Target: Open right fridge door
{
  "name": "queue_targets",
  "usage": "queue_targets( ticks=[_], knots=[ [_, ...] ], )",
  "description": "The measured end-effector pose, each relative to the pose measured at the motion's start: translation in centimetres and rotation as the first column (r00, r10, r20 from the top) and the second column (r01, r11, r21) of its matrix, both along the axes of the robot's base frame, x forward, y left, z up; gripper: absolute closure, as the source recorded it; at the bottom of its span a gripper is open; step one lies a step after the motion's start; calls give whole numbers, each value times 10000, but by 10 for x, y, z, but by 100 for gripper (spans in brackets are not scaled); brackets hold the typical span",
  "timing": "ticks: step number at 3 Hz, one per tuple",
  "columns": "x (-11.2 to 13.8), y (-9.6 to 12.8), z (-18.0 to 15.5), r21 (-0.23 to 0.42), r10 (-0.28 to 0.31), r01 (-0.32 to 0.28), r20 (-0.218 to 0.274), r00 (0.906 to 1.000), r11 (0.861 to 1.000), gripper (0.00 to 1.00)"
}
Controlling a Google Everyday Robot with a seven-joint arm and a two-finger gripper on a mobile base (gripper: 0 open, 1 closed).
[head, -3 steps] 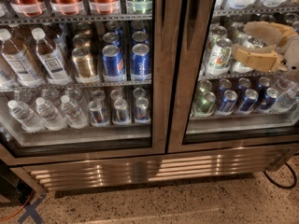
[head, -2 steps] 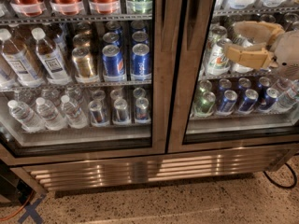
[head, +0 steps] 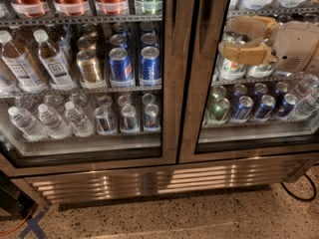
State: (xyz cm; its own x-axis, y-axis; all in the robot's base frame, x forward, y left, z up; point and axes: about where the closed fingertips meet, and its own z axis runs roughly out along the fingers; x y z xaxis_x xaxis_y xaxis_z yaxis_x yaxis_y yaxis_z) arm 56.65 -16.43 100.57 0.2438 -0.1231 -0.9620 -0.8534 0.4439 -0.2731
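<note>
Speckled flooring (head: 174,218) runs under the fridge (head: 149,180), and you're looking at its lower shelves of cans and bottles. Your pincer (head: 227,38) hangs in front of the right fridge door (head: 249,133), near that door's inner edge, with its two tan fingers pointing left, spread apart and gripping nothing. The door sits shut, level with the left door (head: 84,143).

Gripper (head: 225,38) partly beyond right edge
</note>
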Motion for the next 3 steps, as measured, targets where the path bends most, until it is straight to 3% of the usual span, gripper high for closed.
queue_targets(
  ticks=[2, 3],
  knots=[
    [-4, 26, 13, -33, 862, -862, 105, 9962, 9963, 41],
    [-7, 25, 15, -49, 973, -973, 107, 9952, 9952, 40]
  ],
)
